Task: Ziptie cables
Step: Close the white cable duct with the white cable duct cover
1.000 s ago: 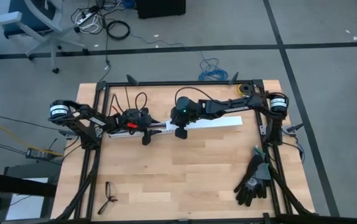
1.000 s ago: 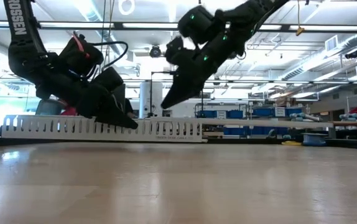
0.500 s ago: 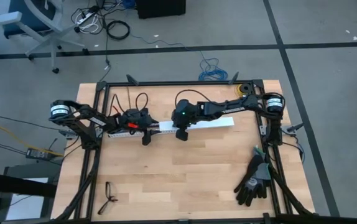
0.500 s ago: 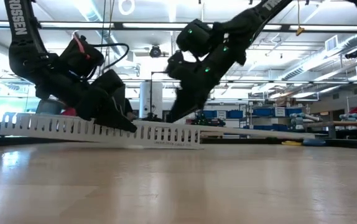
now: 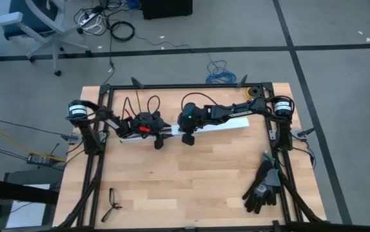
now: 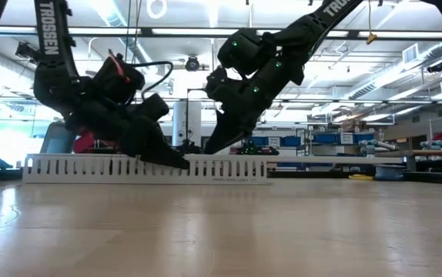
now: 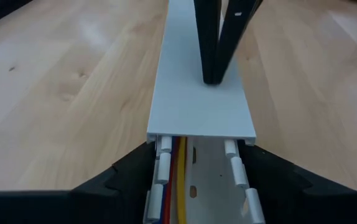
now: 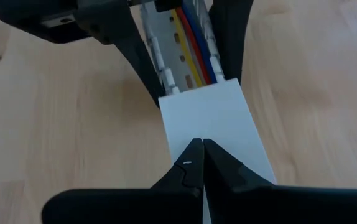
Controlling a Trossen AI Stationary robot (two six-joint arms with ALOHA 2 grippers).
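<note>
I see the left gripper (image 7: 197,180) clasping the duct (image 7: 200,106) (wires (image 8: 197,59) inside); closed right gripper (image 8: 200,149) presses its cover.

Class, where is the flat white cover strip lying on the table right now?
In the high view the white cover lies along the table's far half, right of centre, atop the slotted duct, with the right claw pressing on it.

Bright, even overhead light — ceiling strips (image 6: 205,32) glare in the low view; near counter (image 6: 221,238) blurred, shadows soft.
</note>
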